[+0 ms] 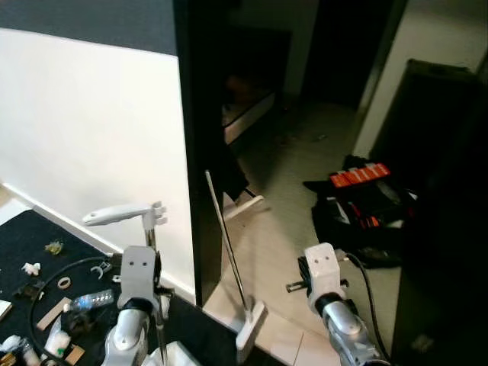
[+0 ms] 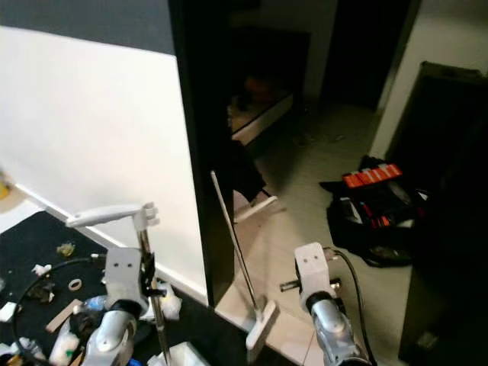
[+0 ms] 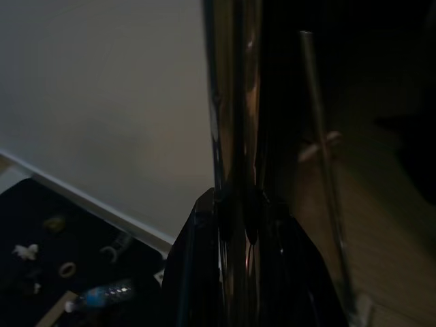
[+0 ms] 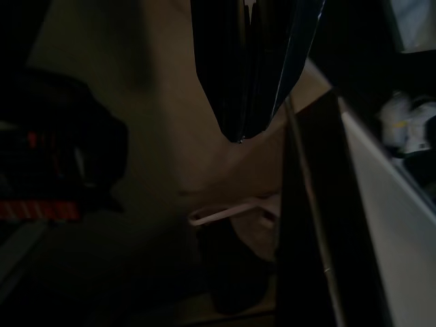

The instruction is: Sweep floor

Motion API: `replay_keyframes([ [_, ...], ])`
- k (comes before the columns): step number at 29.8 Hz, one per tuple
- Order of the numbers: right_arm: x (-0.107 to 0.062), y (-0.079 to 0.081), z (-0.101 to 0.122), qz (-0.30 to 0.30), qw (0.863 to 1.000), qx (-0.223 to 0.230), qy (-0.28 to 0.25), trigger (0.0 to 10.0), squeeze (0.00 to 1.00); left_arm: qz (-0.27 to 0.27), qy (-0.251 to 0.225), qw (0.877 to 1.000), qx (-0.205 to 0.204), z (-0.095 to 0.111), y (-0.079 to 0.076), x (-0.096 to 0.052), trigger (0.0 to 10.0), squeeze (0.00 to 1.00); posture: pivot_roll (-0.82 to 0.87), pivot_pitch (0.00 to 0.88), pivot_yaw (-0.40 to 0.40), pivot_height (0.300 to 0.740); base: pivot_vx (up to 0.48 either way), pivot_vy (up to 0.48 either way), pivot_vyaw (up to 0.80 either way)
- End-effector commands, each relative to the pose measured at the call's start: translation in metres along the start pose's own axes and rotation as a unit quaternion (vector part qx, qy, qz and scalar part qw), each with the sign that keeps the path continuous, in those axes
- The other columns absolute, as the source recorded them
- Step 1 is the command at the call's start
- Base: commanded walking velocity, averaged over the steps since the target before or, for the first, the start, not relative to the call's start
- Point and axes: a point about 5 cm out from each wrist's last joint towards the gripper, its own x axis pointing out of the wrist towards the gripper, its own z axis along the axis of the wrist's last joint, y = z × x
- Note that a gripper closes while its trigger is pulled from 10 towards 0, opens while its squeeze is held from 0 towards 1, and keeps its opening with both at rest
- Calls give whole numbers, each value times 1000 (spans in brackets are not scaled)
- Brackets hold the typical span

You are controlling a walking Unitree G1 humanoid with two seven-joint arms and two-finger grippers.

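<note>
gripping broom pole (image 3: 235,136), left end effector (image 3: 238,225) dim

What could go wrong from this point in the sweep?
1. The left gripper is shut on a thin metal pole that stands close to the white wall; a swing might scrape the wall.
2. A cable and small litter lie on the black mat; the sweep could snag them.
3. The long-handled dustpan leans unheld by the dark door frame and may topple.
</note>
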Motion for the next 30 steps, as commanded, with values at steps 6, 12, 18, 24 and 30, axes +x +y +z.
replay_keyframes([
  [6, -2, 8, -5, 8, 1000, 8, 10, 10000, 0, 12, -25, 1000, 8, 8, 6, 1, 10000, 0, -3, 76, -17, 740, 480, 0, 0],
  [12, -2, 8, -5, 7, 1000, 8, 10, 10000, 0, 11, -26, 1000, 10, 8, 6, 1, 10000, 0, -3, 77, -16, 740, 361, 0, 0],
  [18, -2, 9, -5, 8, 1000, 8, 11, 10000, 0, 11, -25, 1000, 9, 7, 6, 0, 10000, 0, -1, 77, -15, 740, 273, 0, 0],
  [24, -2, 9, -5, 8, 1000, 7, 11, 10000, 0, 9, -25, 1000, 10, 7, 5, -1, 10000, 0, 0, 77, -13, 740, 0, 0, 0],
  [30, -2, 10, -6, 10, 1000, 7, 11, 10000, 0, 4, -26, 1000, 9, 7, 2, -2, 10000, 0, 1, 75, -11, 740, 0, 0, 0],
])
